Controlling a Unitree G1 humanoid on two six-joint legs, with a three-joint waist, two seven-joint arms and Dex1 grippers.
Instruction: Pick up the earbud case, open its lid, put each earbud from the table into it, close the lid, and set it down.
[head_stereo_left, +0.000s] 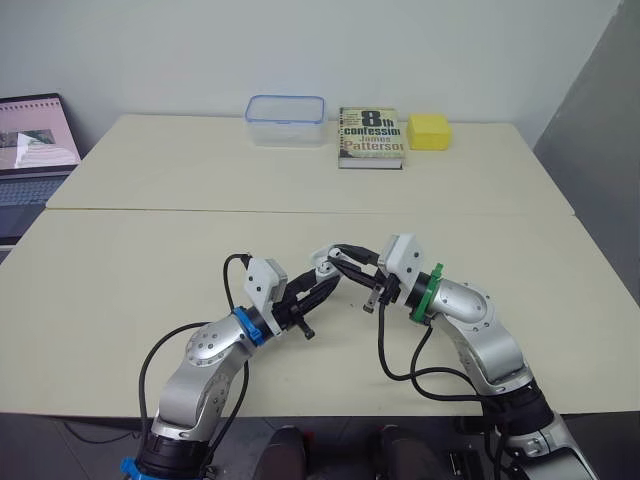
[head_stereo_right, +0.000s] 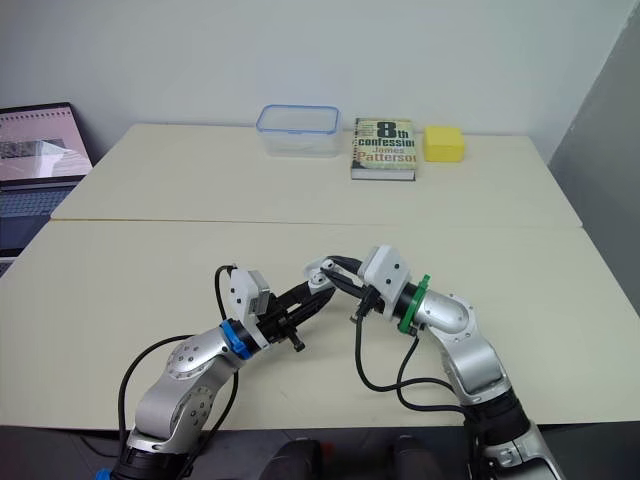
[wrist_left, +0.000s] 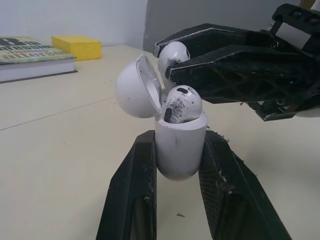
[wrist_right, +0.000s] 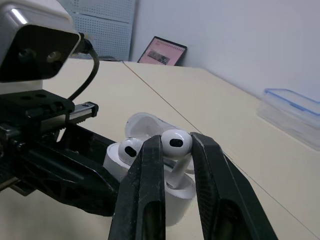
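Right hand, 1 earbud at case rim (left hand's), mid-table.

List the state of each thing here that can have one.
earbud case, lid open, upright
first earbud, seated in the case
second earbud, over the case, not yet seated
left gripper, shut on earbud case
right gripper, shut on second earbud
plastic container, lid on
laptop, open, screen lit
book, closed, lying flat
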